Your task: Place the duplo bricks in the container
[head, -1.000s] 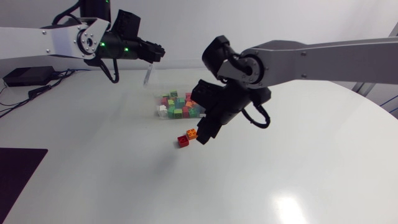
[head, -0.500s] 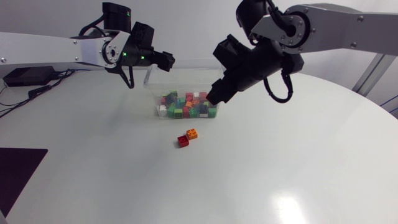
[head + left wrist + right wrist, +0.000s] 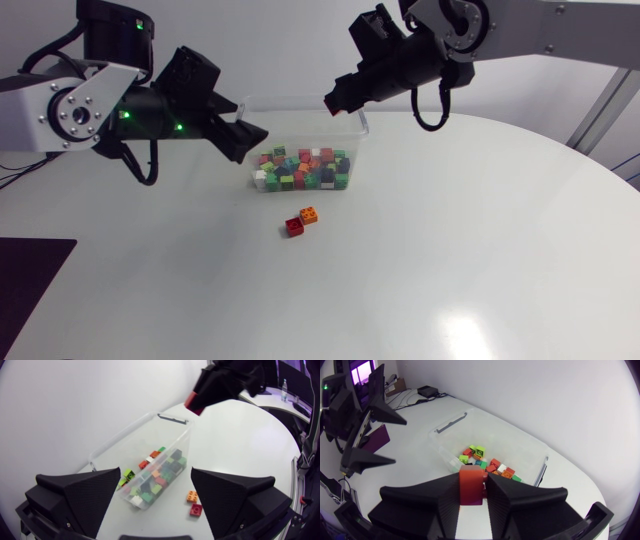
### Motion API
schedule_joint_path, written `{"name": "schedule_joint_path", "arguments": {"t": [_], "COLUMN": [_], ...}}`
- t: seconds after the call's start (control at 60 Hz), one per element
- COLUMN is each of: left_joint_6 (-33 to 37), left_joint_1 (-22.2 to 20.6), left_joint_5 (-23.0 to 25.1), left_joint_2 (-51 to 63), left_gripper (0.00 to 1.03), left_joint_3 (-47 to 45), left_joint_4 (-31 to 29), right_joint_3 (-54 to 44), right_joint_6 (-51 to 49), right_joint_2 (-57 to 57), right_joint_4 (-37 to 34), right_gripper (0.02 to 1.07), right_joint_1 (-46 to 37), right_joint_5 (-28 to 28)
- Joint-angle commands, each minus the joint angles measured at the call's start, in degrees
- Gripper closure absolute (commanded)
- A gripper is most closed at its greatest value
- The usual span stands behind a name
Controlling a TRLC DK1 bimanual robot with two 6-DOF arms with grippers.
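Most duplo bricks (image 3: 300,170) already lie heaped in the container (image 3: 300,100), a clear, thin-walled plastic tub with rounded corners; the right fingers (image 3: 338,100) are clamped on the held red brick (image 3: 471,487), above the rim at the tub's one o'clock; the left fingers (image 3: 240,135) gape wide, empty, at its nine o'clock; left to do: a loose red brick (image 3: 294,226) and orange brick (image 3: 309,214), glossy, studded, touching on the smooth white counter (image 3: 450,250) at its six o'clock
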Motion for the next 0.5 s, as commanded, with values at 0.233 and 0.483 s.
{"name": "schedule_joint_path", "arguments": {"t": [0.233, 0.483], "left_joint_6": [10.84, 15.41], "left_joint_1": [-3.73, -4.69], "left_joint_5": [1.96, 2.14], "left_joint_2": [-2.59, 0.40], "left_gripper": [0.06, 0.06], "left_joint_3": [-8.74, -12.60], "left_joint_4": [-5.76, -5.41], "right_joint_3": [3.51, 7.11], "right_joint_6": [3.58, 4.73], "right_joint_2": [6.94, 11.77], "right_joint_4": [7.83, 11.44], "right_gripper": [0.83, 0.83], "right_joint_1": [-0.60, -0.78], "right_joint_5": [1.08, 2.75]}}
